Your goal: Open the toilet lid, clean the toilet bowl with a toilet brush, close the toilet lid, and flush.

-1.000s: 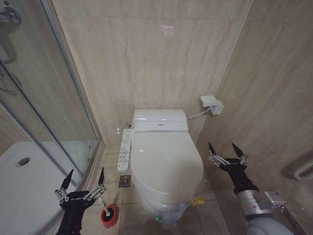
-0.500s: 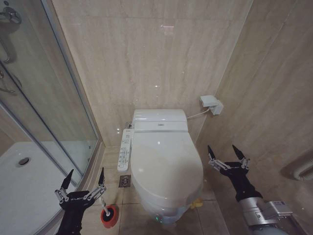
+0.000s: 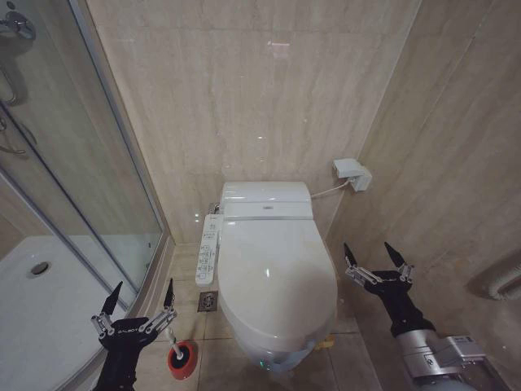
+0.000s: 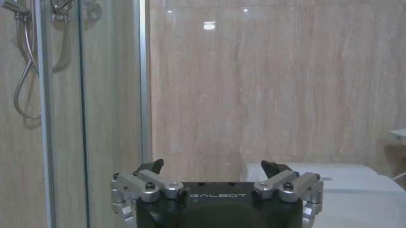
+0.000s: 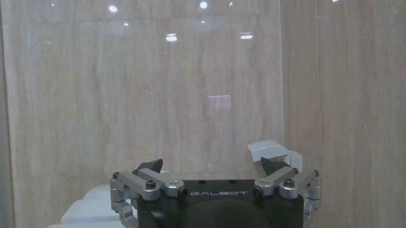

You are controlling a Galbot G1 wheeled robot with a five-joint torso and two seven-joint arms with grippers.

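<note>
Both grippers, left (image 3: pixel 140 298) and right (image 3: pixel 371 257), are being held wide and empty beside the closed lid (image 3: pixel 275 277).

We hold our left gripper (image 3: pixel 140 295) at the lower left and our right gripper (image 3: pixel 370 257) at the lower right, both spread wide, empty.
</note>
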